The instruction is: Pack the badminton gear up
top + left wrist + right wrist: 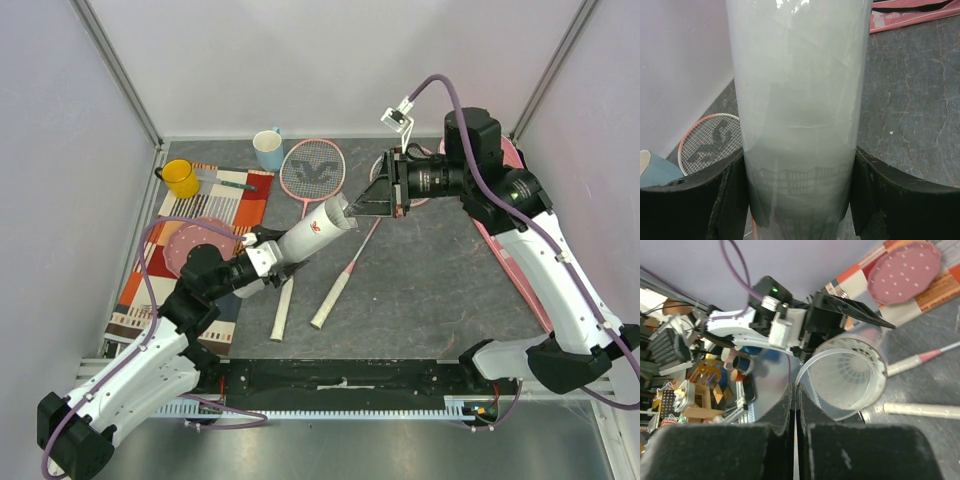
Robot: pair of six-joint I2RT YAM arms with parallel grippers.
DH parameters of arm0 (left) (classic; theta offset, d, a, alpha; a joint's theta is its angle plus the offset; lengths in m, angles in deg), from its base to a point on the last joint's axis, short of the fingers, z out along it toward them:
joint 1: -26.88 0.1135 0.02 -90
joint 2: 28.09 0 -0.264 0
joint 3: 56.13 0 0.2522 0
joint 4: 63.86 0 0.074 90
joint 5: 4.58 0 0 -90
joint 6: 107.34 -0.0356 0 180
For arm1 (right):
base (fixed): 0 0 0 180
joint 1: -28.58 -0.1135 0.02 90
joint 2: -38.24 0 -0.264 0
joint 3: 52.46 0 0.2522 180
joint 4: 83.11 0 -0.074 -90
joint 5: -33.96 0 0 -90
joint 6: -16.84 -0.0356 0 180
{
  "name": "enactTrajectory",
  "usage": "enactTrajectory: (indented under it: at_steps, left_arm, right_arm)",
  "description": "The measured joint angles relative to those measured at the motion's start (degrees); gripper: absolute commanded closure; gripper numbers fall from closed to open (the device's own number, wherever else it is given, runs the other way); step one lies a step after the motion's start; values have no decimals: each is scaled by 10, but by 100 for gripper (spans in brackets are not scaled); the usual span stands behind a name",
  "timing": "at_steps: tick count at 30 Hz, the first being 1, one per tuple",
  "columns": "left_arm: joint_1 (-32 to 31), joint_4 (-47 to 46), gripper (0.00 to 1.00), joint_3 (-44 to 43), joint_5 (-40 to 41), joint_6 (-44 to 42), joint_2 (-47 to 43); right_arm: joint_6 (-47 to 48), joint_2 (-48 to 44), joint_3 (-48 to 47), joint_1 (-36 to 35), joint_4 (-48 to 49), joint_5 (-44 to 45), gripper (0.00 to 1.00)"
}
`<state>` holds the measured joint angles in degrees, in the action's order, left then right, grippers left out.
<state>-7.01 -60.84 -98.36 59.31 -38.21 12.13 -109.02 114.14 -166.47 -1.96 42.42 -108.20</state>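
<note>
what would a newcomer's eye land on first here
The white tube, held tilted over mid-table by the left end effector, with the shut right end effector at its open mouth. The right wrist view looks straight down it at a shuttlecock inside. Near the far edge lies a pink racket beside a blue mug.

Place: a robot lab test cell is showing here.
Walls: white panels [330, 60] on aluminium posts [118, 75] are enclosing a grey tabletop [430, 290].
Rig: left arm [150, 370] and right arm [560, 280] are sitting bolted to a black rail [340, 378].
Background: electronics clutter [685, 385] is crowding the room beyond.
</note>
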Motion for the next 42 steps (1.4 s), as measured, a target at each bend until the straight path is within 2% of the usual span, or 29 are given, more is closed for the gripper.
enactTrajectory:
  at_steps: [7, 26, 42]
  left_arm:
    - [-1, 15, 66, 0, 0, -5, 0]
    - [0, 19, 67, 0, 0, -5, 0]
    - [0, 56, 67, 0, 0, -15, -11]
  right_arm:
    - [44, 11, -1, -11, -57, 49, 100]
    - [55, 28, 0, -64, -54, 111, 100]
    - [55, 45, 1, -66, -78, 99, 100]
